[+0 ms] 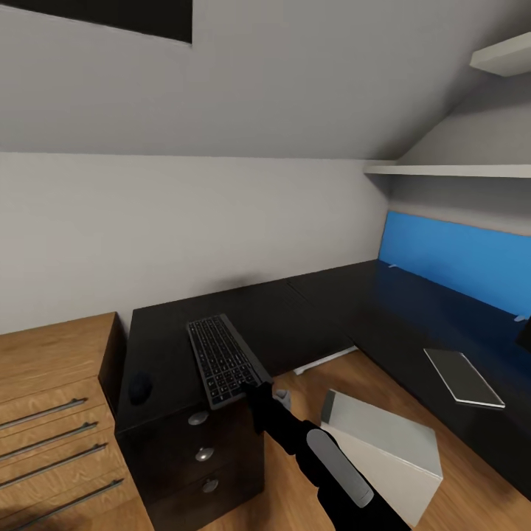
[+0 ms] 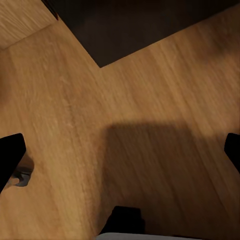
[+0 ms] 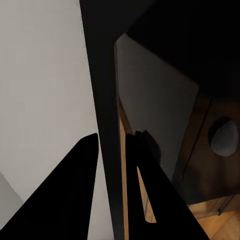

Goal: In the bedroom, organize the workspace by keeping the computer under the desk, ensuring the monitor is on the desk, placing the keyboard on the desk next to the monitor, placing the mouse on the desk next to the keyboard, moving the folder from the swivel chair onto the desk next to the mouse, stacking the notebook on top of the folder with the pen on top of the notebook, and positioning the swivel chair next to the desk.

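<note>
Head view shows the black L-shaped bench (image 1: pixel 332 310) running from the lower left across the middle to the right edge, its dark drawers with round silver knobs (image 1: pixel 198 418) at the lower left. The keyboard (image 1: pixel 225 359) is held above the bench's left end, its near short edge overhanging the front, and the right gripper (image 1: pixel 254 387) meets that edge, its black arm rising from the bottom centre. In the right wrist view the two dark fingers (image 3: pixel 75 190) stand on either side of a thin dark edge, so the jaws look clenched on the keyboard. A small dark rounded thing (image 1: pixel 140 386) sits on the bench left of the keyboard. The pale grey computer (image 1: pixel 383 442) stands on the wooden floor at lower right, in the bench's inner corner. A flat grey slab (image 1: pixel 464 377) rests on the right wing. Left wrist view has the left gripper (image 2: pixel 120 155) over wooden floor, fingertips at opposite edges, jaws released.
</note>
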